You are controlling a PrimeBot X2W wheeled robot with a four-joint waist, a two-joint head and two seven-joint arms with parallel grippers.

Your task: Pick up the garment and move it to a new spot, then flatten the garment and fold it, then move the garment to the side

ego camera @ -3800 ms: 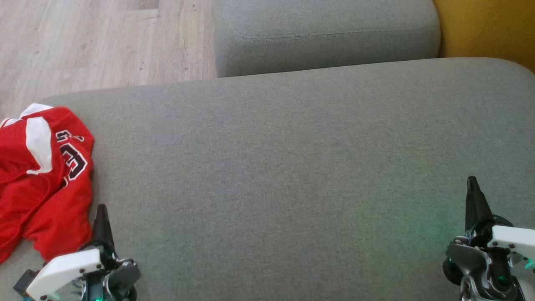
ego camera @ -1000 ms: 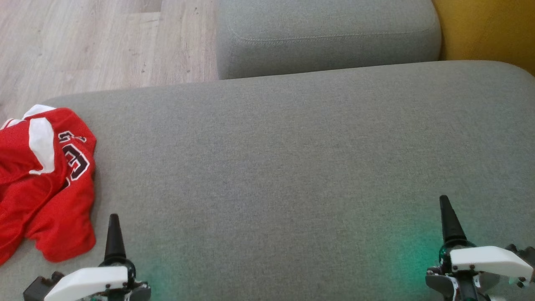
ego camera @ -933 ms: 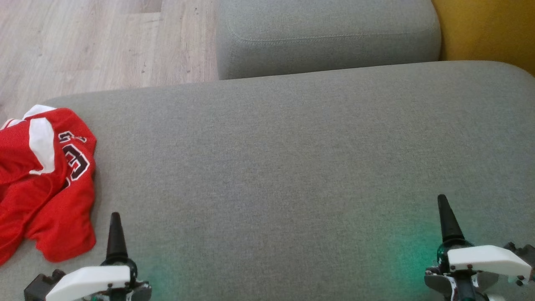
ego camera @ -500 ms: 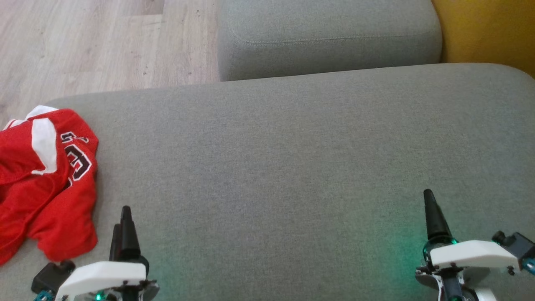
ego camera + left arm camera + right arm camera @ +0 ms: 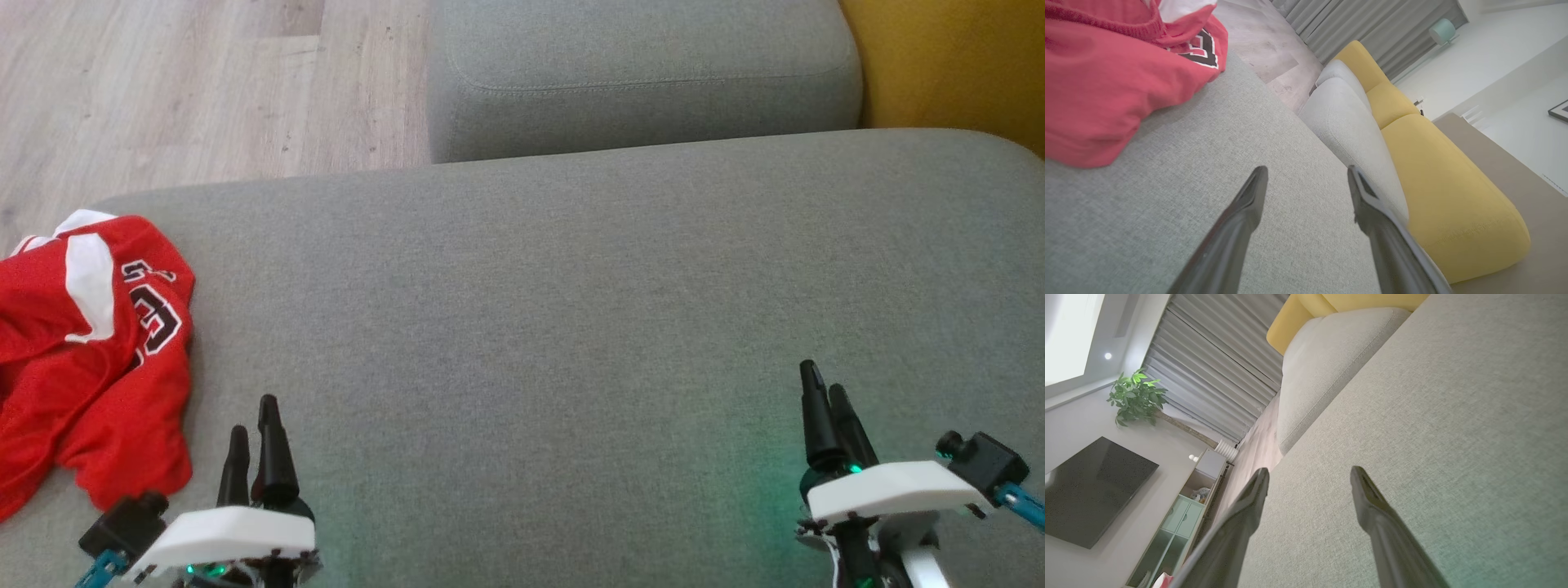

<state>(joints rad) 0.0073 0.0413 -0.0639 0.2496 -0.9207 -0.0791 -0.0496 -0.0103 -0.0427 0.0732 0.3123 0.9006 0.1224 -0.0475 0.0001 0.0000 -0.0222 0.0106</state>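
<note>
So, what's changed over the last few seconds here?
Both tools drifted inward and rolled, so each now shows two open fingers: the left tool moved right, the right tool moved left. Nothing was grasped. The red garment stays crumpled at the left end of the sofa; its slight shift is the camera's.

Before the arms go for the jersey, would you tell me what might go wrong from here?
The red jersey lies bunched at the grey cushion's left edge; a careless tug may slide it onto the floor.
Its folds overlap, so the open left gripper beside it may pinch several layers.
The right gripper sits far across the cushion, probably too distant to help.
</note>
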